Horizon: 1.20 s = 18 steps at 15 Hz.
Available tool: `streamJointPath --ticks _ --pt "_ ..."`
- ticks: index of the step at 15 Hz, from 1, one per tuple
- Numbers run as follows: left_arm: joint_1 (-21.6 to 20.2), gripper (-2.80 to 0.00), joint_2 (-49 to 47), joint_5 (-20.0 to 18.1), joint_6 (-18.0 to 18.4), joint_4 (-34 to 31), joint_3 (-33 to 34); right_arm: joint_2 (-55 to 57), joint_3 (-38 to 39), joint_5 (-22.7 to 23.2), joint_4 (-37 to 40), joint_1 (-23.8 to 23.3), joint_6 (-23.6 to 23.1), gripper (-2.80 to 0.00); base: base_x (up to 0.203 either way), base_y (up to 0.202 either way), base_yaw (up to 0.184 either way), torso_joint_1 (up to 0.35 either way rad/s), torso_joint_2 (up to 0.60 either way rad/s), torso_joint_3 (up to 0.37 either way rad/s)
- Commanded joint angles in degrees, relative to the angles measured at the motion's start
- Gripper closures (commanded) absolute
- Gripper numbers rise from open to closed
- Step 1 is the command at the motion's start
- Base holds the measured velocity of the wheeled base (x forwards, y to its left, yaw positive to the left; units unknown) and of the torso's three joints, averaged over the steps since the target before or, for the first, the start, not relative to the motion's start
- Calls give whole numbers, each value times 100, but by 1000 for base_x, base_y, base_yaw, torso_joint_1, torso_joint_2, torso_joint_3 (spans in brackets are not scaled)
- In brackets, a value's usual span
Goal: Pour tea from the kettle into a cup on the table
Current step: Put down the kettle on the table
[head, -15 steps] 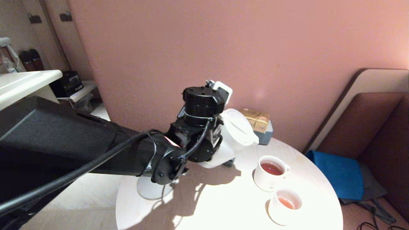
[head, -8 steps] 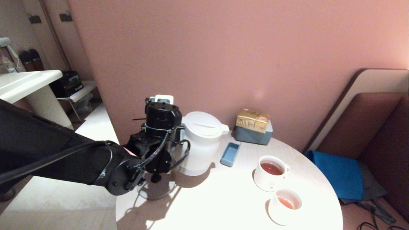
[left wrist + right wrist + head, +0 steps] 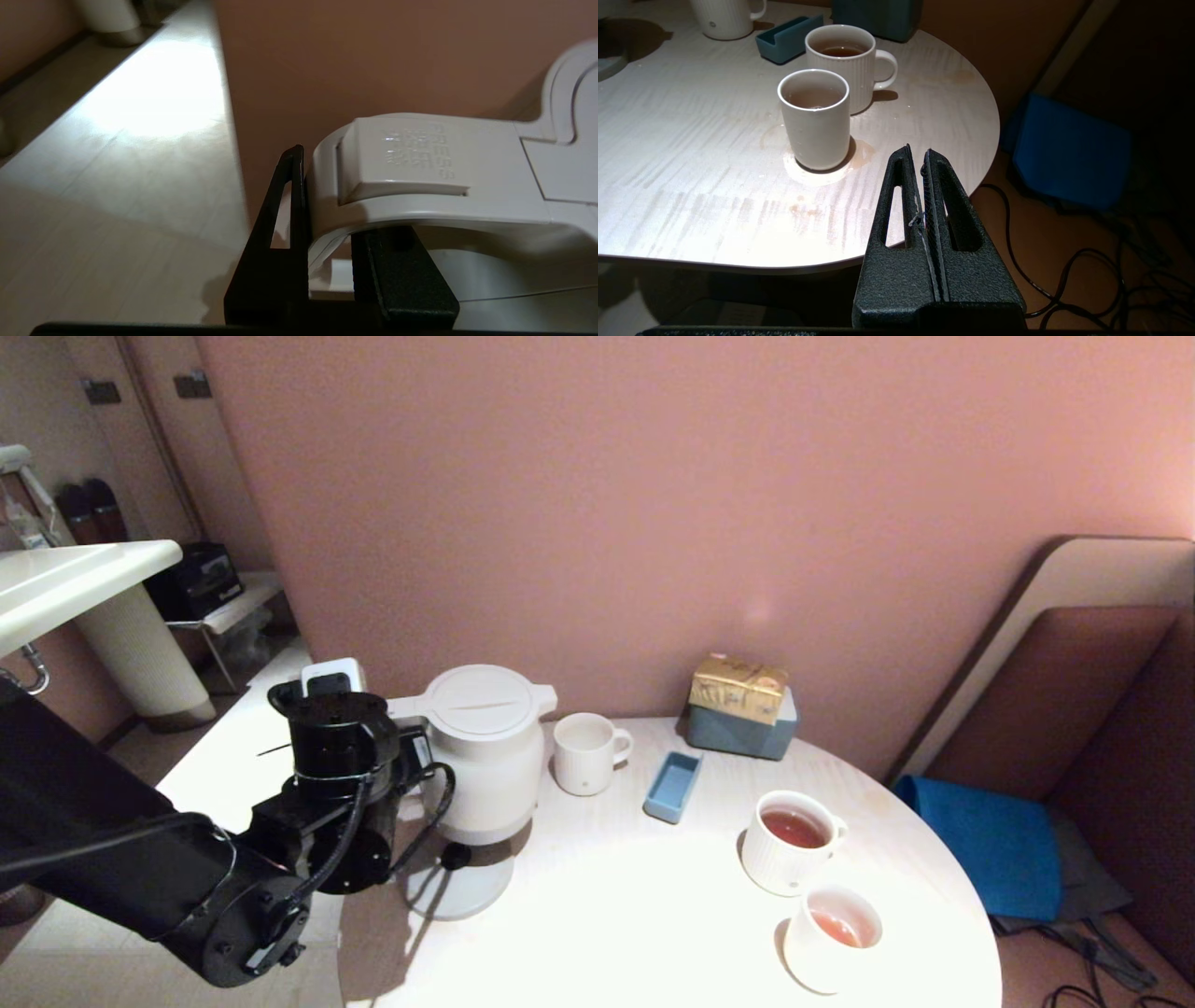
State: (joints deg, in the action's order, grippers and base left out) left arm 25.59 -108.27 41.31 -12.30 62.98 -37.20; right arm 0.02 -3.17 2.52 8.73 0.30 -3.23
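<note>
Kettle (image 3: 483,756) — smooth matt plastic; table (image 3: 691,186) pale wood grain (stained); cup (image 3: 815,119) glossy.

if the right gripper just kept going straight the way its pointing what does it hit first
Probably the plain cup holding tea. The shut right gripper hangs just off the table rim, aimed across it. Depth is unclear; it might pass beside the cup toward the ribbed mug.

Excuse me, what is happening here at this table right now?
The left gripper holds the kettle by its handle, upright, over the round base at the table edge. The smooth cup and the ribbed mug contain tea; a third mug looks empty. The right gripper is shut, idle beside the table.
</note>
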Motion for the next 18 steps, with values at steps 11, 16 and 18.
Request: streamJointPath --ticks 11,16,18 --pt "-168 0 -1389 14 -184 2683 1946 -2 1 3 6 5 -3 0 0 0 0 0 0 0" --pt "-168 0 -1178 22 -158 2698 2198 -2 1 3 6 5 -3 0 0 0 0 0 0 0" --pt "-168 0 -1091 18 -31 2698 2158 -2 1 3 6 5 -3 0 0 0 0 0 0 0"
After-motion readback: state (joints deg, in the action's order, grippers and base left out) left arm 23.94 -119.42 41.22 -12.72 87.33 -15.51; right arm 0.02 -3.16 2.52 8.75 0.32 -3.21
